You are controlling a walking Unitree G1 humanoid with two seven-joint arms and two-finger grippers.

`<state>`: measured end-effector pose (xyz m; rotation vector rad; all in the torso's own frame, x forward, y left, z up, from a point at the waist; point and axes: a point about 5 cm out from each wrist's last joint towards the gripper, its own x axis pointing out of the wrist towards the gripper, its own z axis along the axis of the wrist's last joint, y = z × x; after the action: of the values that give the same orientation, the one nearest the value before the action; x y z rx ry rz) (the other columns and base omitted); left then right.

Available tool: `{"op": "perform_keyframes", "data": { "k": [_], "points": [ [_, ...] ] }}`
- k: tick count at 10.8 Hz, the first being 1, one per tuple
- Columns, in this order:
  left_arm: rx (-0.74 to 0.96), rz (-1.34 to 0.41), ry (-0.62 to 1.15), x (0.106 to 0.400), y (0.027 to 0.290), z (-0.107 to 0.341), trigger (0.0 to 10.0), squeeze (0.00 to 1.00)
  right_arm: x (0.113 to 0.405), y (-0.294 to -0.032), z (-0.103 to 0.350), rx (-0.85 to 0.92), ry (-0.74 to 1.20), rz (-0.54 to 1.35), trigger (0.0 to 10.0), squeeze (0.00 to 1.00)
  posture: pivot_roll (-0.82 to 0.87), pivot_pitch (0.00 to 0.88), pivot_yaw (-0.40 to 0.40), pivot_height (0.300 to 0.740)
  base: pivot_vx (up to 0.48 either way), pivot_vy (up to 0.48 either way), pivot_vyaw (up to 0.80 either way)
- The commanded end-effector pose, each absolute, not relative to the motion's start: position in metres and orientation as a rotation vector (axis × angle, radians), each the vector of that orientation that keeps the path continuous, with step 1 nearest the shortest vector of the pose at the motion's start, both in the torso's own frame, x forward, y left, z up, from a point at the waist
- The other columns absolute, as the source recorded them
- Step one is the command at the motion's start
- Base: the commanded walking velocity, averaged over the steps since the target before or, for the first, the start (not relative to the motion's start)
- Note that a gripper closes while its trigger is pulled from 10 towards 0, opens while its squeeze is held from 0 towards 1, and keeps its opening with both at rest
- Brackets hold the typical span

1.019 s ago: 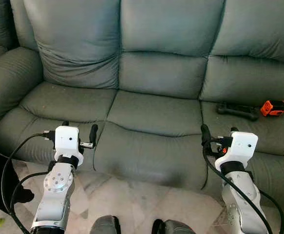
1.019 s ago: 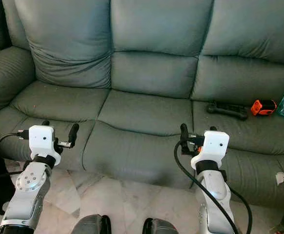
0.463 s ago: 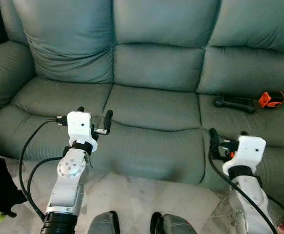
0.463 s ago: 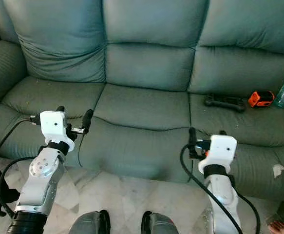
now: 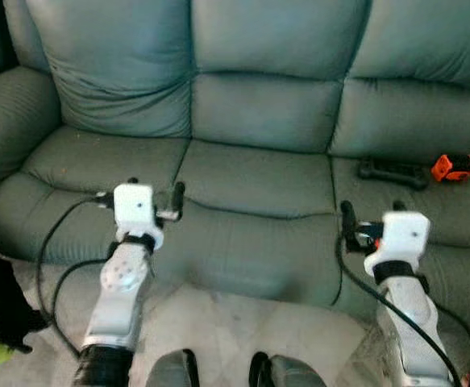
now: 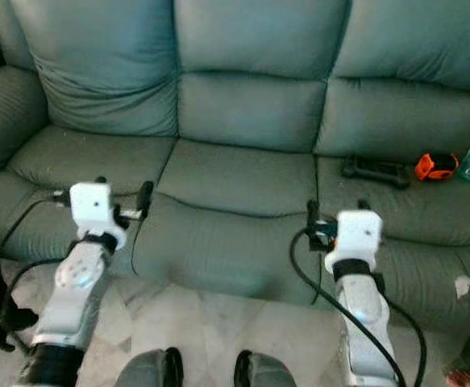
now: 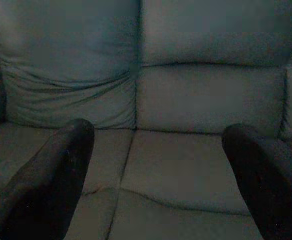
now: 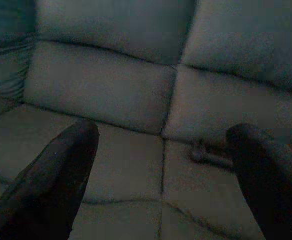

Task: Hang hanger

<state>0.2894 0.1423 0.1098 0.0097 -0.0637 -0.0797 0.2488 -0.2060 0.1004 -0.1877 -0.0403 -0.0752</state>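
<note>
- A grey-green leather sofa (image 5: pixel 259 97) spans the frame, with three seat cushions and a padded armrest at the left.
- A black elongated object (image 5: pixel 393 172) lies on the right seat cushion.
- An orange-and-black item (image 5: pixel 452 167) rests just beside it.
- A pale marble-patterned floor (image 5: pixel 218 322) lies before the sofa.

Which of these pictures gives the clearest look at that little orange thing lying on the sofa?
The left eye view: the orange thing lies whole and bright on the right seat of the sofa, beside a black bar. The right eye view shows it the same way. The right wrist view is too dark to make out more than the bar.
</note>
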Motion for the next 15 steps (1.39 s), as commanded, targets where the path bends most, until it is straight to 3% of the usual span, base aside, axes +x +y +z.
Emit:
{"op": "perform_keyframes", "data": {
  "k": [1,5,7,15],
  "points": [
    [-0.012,-0.035,-0.003,0.282,0.152,0.100,10.0,0.00,0.249,-0.199,0.099,-0.192,-0.043,-0.038,10.0,0.00,-0.06,0.123,-0.009,0.740,0.000,0.000,0.80],
    [0.035,-0.058,0.014,0.277,0.152,0.095,10.0,0.00,0.261,-0.194,0.106,-0.206,-0.081,-0.001,10.0,0.00,-0.06,0.147,-0.003,0.740,0.000,0.000,0.80],
    [0.055,0.025,0.020,0.273,0.167,0.093,10.0,0.00,0.255,-0.197,0.103,-0.202,-0.071,-0.001,10.0,0.00,-0.07,0.170,-0.002,0.740,0.000,0.000,0.80],
    [0.137,0.153,-0.025,0.285,0.166,0.099,10.0,0.00,0.261,-0.193,0.107,-0.197,-0.087,0.025,10.0,0.00,-0.06,0.172,-0.012,0.740,0.000,0.000,0.80]
  ]
}}
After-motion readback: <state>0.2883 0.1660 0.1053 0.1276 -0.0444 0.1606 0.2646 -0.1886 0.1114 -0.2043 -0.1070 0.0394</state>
